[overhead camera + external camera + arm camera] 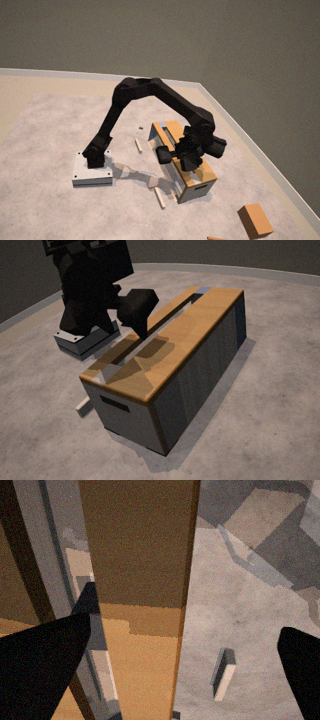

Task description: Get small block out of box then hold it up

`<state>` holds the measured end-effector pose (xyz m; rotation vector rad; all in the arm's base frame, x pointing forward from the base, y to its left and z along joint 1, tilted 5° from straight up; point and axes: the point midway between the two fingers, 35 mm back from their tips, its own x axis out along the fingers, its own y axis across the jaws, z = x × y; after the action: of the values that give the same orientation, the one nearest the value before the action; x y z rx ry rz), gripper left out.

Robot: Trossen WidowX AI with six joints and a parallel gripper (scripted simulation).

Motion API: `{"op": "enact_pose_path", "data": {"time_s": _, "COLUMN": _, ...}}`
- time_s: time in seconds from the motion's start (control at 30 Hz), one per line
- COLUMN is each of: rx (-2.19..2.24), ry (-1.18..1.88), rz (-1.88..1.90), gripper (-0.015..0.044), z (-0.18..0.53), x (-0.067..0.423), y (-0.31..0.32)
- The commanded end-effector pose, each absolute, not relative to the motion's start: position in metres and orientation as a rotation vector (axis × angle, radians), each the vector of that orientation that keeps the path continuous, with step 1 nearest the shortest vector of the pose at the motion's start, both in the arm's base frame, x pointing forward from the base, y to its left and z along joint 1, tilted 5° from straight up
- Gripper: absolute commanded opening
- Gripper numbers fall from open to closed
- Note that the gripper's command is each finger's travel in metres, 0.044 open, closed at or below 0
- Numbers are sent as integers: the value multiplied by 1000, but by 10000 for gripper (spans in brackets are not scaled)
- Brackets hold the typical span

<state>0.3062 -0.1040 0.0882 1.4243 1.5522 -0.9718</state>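
Note:
The long box with an orange top [205, 174] [201, 317] [140, 527] stands on the table, its slot [168, 136] [178, 307] running along the top. My gripper [178, 157] [116, 330] [184, 631] is open and empty, low over the middle of the box. It straddles the front strip of the top, with one fingertip at the slot and the other outside the clear front. A small tan shape [152, 144] shows through the clear front near the far end. I cannot tell for sure that it is the block.
Thin wooden sticks [138, 144] [159, 197] [82, 405] [223, 674] lie on the table along the clear front. A loose orange box [255, 220] lies at the front right. The arm's base [91, 175] [77, 342] stands left of the box. The table edge runs close behind on the right.

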Motion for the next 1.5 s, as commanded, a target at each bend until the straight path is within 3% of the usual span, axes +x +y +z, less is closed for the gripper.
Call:
{"op": "enact_pose_path", "data": {"time_s": 0.0, "rx": 1430, "ry": 1556, "rz": -972, "gripper": 400, "z": 81, "x": 306, "y": -103}}
{"op": "enact_pose_path", "data": {"time_s": 0.93, "rx": 1427, "ry": 1552, "rz": -974, "gripper": 400, "z": 48, "x": 303, "y": -102}}
{"op": "enact_pose_path", "data": {"time_s": 1.47, "rx": 1429, "ry": 1555, "rz": -973, "gripper": 400, "z": 50, "x": 300, "y": -60}}
